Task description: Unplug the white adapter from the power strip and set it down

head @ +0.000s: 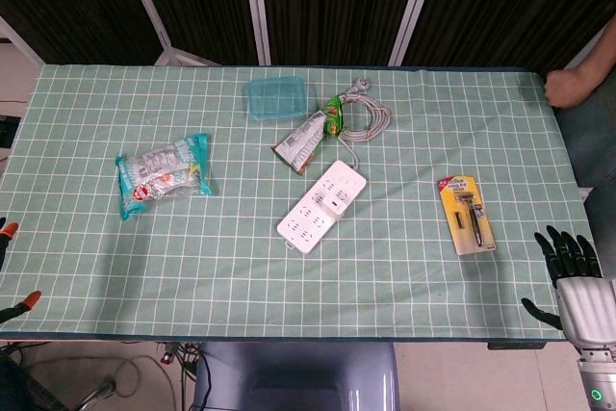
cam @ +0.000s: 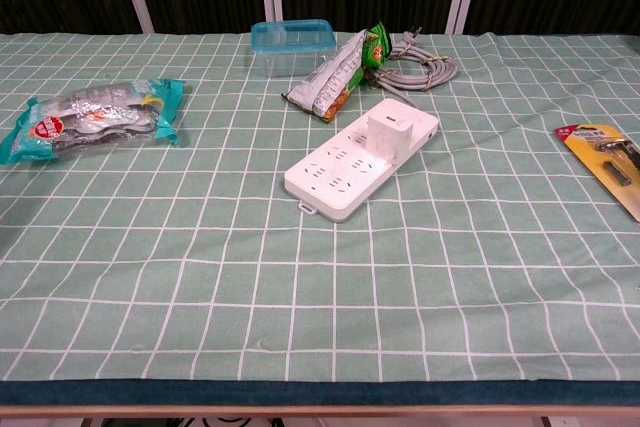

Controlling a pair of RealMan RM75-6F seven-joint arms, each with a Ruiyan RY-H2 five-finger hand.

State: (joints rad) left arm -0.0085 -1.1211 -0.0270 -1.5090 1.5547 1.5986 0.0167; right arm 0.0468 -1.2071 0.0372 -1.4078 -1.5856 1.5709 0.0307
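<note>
On green checked tablecloth (head: 404,267): power strip (head: 322,205), white adapter (head: 336,201) plugged; right robot hand (head: 570,267) spread, empty.

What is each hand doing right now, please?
Left hand: barely in view at the table's left edge.
Right hand: open, fingers apart, holding nothing, at the table's near right edge.

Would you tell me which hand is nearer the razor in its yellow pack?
Right. The right hand sits just beside the yellow razor pack; the left hand barely shows at the opposite table edge.
</note>
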